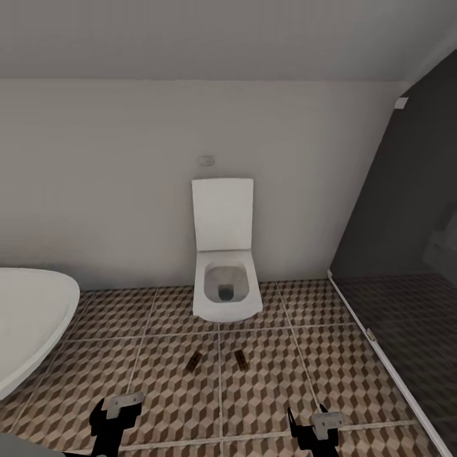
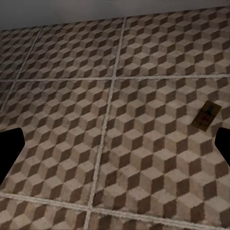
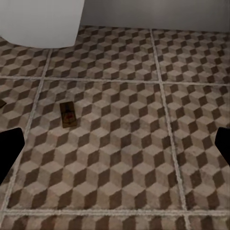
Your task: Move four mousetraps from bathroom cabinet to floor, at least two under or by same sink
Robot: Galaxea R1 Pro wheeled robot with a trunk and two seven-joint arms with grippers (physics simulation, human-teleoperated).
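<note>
We face a white wall with the cube-patterned floor (image 1: 171,374) below it. A toilet (image 1: 225,279) stands ahead, its lid raised, a white basin (image 1: 28,317) at left. Two mousetraps (image 1: 193,362) (image 1: 240,359) lie flat on the tiles before the toilet, near each other. Our left jaws (image 1: 109,424) and right jaws (image 1: 312,431) hang wide, empty.

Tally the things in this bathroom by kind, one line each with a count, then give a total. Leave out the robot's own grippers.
Mousetraps on the floor tiles: 2, left mousetrap and right mousetrap
Toilet: 1
White basin at the left edge: 1
Dark glass shower screen: 1
Wall flush plate: 1
Total: 6
</note>
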